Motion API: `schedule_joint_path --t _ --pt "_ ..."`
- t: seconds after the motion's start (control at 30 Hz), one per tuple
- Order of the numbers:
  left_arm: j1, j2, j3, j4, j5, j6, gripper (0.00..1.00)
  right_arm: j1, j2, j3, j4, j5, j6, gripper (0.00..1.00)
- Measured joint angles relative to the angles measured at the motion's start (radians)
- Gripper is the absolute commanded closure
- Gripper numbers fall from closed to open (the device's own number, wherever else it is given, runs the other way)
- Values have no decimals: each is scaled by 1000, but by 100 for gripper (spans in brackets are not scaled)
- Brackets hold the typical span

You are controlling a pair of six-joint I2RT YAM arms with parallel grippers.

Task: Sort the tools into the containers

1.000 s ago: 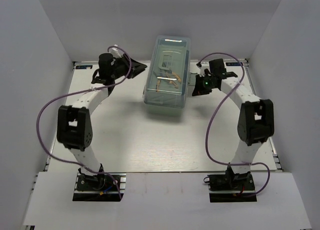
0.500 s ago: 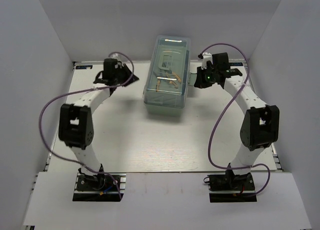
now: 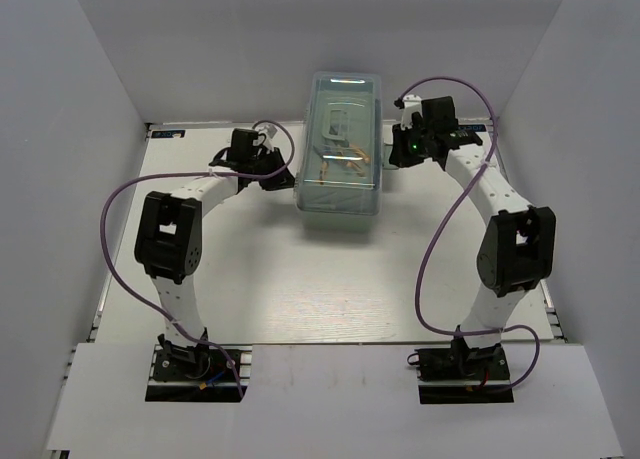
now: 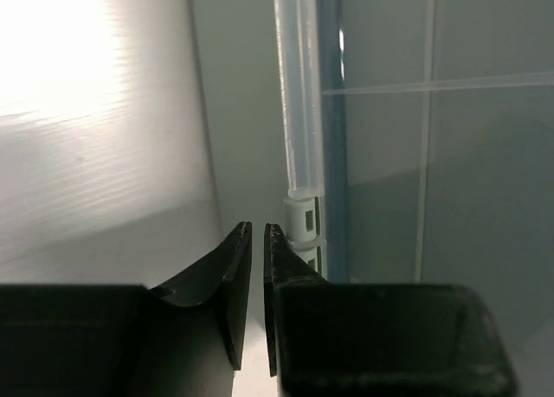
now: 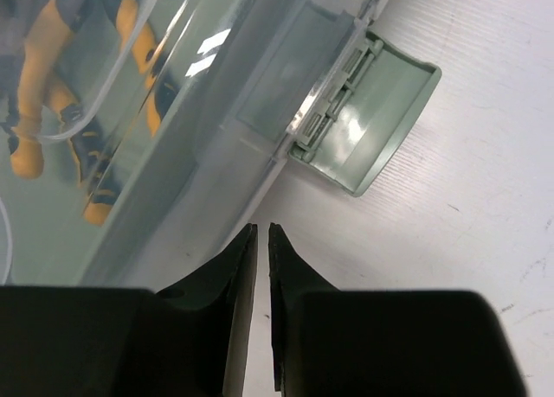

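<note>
Pale green toolbox (image 3: 340, 149) sits at the table's (image 3: 300, 279) 12 o'clock, yellow-handled pliers (image 5: 50, 34) under its clear lid. Left gripper (image 4: 257, 228) at its 9 o'clock and right gripper (image 5: 262, 228) at its 3 o'clock, both pinched together, empty.

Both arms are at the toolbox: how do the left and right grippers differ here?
The left gripper sits at the left long side of the toolbox, the right gripper at its right side. A pale green latch flap stands open ahead of the right gripper; the left gripper faces only a clear edge strip, no flap out. Both are shut, holding nothing.
</note>
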Motion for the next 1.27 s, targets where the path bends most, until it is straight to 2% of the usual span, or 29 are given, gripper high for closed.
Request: schedule_joint_path --t 0.3,0.37,0.43,0.57,0.6,0.63,0.67,0.83,1.0,1.1,1.27 --pt "-42 15 16 -34 28 35 77 -1 -53 -21 0 132 -20 82" --pt "-43 15 16 -50 29 36 76 -1 -77 -21 1 173 -27 76" --pt "-42 9 16 -74 7 36 72 -2 -104 -30 10 215 -33 66" --pt "-35 -63 -27 -145 -134 28 45 -5 -161 -60 1 262 -41 39" --pt "-28 -110 -63 -156 -172 28 32 -7 -185 -79 3 264 -43 18" --pt "-21 -159 -98 -168 -196 40 14 -8 -212 -105 6 263 -43 10" --pt "-14 -221 -133 -176 -211 60 0 -8 -246 -138 1 261 -49 10" --pt "3 -539 -254 -153 -211 215 0 -13 -457 -347 8 219 -45 10" --pt "-5 -811 -404 -91 -193 360 0 -10 -679 -573 34 247 24 10" --pt "-4 -892 -492 -89 -194 406 0 -12 -791 -716 60 262 42 10" --pt "-5 -903 -526 -96 -215 437 0 -13 -928 -905 63 271 32 10"
